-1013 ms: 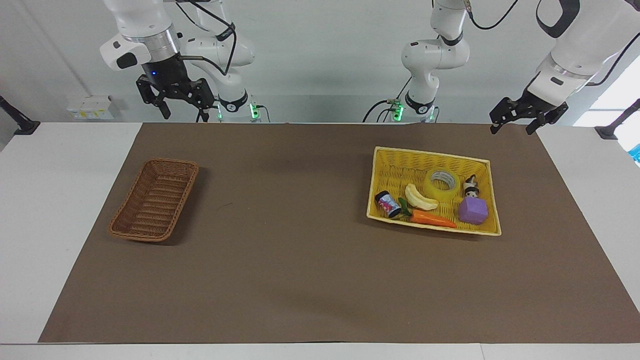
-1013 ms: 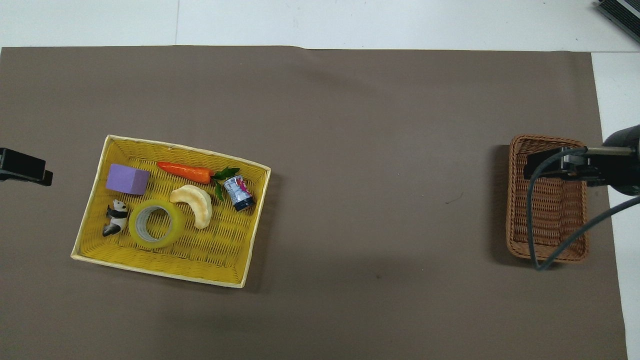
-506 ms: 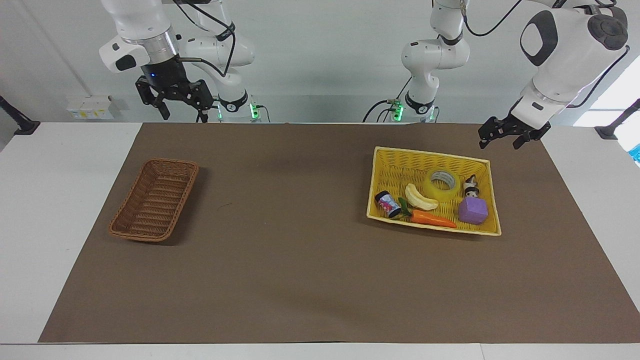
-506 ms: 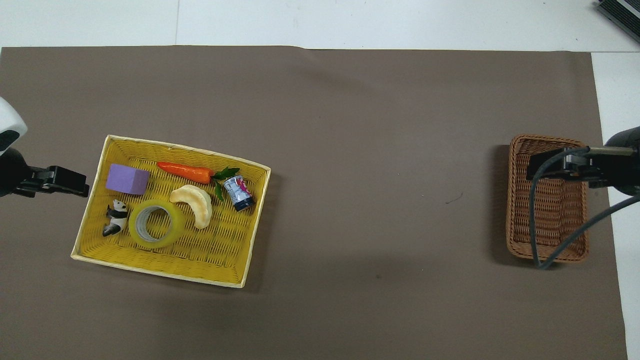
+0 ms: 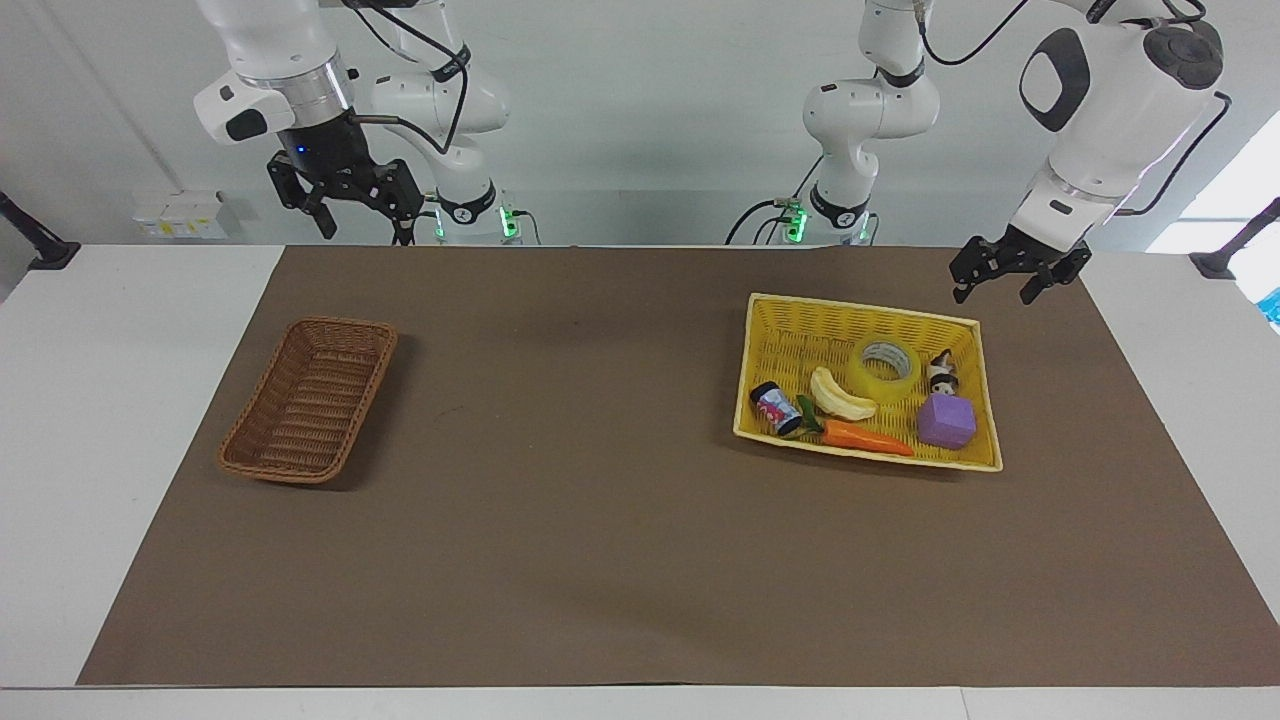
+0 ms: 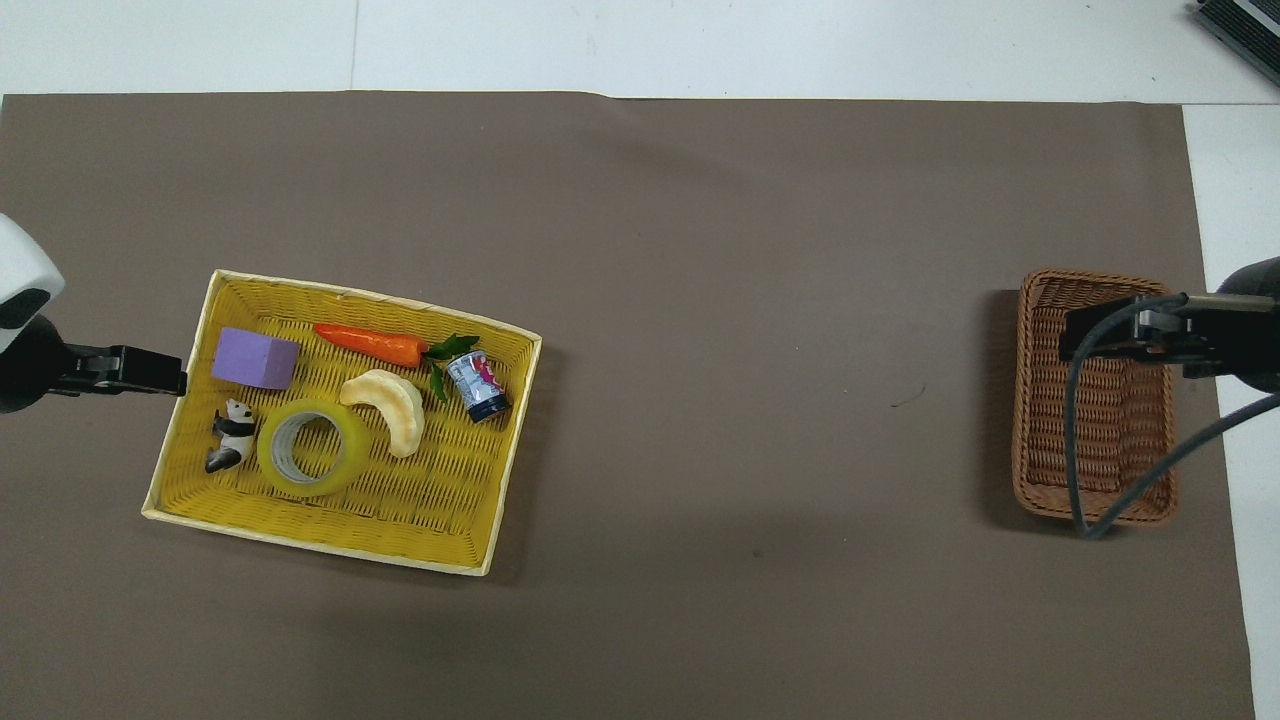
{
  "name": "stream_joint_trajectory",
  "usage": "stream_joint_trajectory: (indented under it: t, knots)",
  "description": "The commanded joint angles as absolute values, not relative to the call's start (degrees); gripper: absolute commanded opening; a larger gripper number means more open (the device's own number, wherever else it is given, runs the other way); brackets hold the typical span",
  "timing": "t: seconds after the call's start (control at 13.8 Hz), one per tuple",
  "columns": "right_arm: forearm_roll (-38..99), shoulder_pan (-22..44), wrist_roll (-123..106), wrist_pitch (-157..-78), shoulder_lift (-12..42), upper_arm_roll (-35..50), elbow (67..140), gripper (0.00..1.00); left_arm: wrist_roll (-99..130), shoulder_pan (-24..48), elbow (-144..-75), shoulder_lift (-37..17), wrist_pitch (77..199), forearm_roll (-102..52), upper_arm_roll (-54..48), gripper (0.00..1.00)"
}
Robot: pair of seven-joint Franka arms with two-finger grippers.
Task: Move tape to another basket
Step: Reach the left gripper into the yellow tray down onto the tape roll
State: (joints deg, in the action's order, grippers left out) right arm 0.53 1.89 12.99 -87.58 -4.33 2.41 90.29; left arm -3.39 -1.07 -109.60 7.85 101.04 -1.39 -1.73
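The tape (image 5: 886, 366), a yellow roll with a whitish core, lies flat in the bright yellow basket (image 5: 860, 307), beside a banana and a panda figure. It also shows in the overhead view (image 6: 312, 447). The dark brown wicker basket (image 5: 310, 398) stands empty toward the right arm's end and shows in the overhead view (image 6: 1100, 440). My left gripper (image 5: 992, 293) is open and empty in the air, over the yellow basket's edge (image 6: 370, 296) at the left arm's end; it shows in the overhead view (image 6: 170, 371). My right gripper (image 5: 362, 228) is open, raised high, and covers part of the brown basket in the overhead view (image 6: 1090, 340).
The yellow basket also holds a banana (image 5: 842, 395), a carrot (image 5: 866, 437), a purple block (image 5: 946, 420), a small can (image 5: 776, 408) and a panda figure (image 5: 940, 372). A brown mat (image 5: 600, 500) covers the table.
My left gripper has moved down and in toward the yellow basket's edge. My right gripper has stayed in place. The tape and both baskets have not moved.
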Motion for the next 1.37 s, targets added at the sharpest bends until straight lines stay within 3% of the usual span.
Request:
stream_joint_trajectory:
  t: [0.0, 0.36, 0.94, 1.23, 1.3]
  knots:
    - [1.32, 1.05, 12.22, -87.10, -5.71, 2.72, 91.76, 1.00, -4.04, -0.79, -112.50, 10.11, 102.75, -0.53, -1.58, 1.00]
    - [1.32, 1.05, 12.22, -87.10, -5.71, 2.72, 91.76, 1.00, -3.52, -0.70, -119.78, 10.11, 109.75, -0.53, -1.58, 1.00]
    - [1.32, 1.05, 12.22, -87.19, -5.71, 2.72, 91.76, 1.00, -0.80, -0.18, -140.34, 8.89, 131.01, -0.62, -1.67, 1.00]
    - [1.32, 1.05, 12.22, -87.19, -5.63, 2.72, 91.76, 1.00, 0.44, 0.53, -141.94, 4.14, 135.26, -1.14, -1.76, 1.00]
    - [1.32, 1.05, 12.22, -87.19, -5.63, 2.72, 91.76, 1.00, 1.57, 0.61, -141.94, 3.09, 135.44, -1.32, -1.76, 0.78]
